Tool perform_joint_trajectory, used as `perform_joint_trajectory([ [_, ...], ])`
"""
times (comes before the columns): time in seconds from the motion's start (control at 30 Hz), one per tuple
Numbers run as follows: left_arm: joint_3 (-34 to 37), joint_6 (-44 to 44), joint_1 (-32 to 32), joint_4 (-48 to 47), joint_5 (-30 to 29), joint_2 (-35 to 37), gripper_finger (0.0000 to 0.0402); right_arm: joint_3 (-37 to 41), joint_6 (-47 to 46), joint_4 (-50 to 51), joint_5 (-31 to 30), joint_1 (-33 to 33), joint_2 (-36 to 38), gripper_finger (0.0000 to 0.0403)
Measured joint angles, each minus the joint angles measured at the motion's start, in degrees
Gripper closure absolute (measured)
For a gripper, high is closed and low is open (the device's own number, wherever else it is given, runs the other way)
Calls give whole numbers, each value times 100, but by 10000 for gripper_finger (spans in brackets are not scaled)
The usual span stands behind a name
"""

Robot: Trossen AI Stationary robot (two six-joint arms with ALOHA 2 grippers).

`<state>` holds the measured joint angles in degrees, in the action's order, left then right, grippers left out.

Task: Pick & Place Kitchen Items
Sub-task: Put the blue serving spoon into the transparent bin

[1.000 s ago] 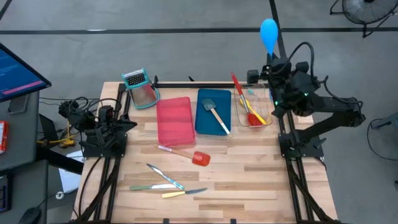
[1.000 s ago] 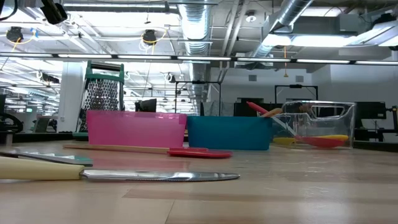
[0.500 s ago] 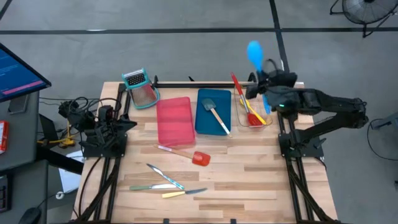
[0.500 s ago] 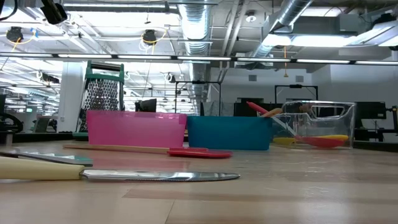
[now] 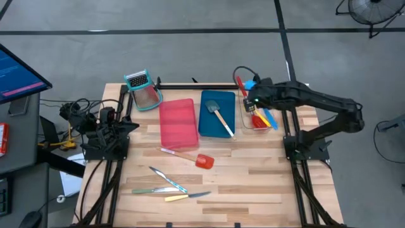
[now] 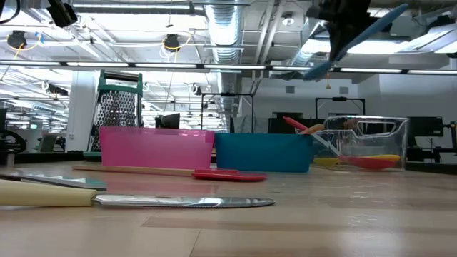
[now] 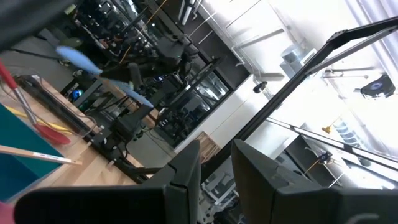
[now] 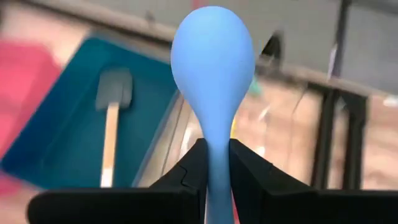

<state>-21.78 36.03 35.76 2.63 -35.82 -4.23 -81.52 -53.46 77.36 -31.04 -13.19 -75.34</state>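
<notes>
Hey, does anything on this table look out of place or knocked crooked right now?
Nothing looks damaged or spilled. The red spatula and three knives lie loose and crisscrossed on the table, outside the trays.

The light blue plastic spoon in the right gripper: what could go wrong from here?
1. The right gripper pinches only the thin handle of the light blue plastic spoon, so the spoon may swing or slip.
2. The clear rectangular tray below already holds the long red spoon and the yellow spoon; the blue one might land across them or on the rim.
3. The left gripper waits at the table's left side, too far off to help.
</notes>
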Motion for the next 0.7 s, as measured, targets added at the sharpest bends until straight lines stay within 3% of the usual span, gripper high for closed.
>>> perform_joint_trajectory([
  [0.33,0,0,1,9,1,0,325,137,914,471,1227,-967,-502,353],
  [0.7,0,0,0,15,1,0,325,1103,1589,192,1533,-1604,-517,354],
])
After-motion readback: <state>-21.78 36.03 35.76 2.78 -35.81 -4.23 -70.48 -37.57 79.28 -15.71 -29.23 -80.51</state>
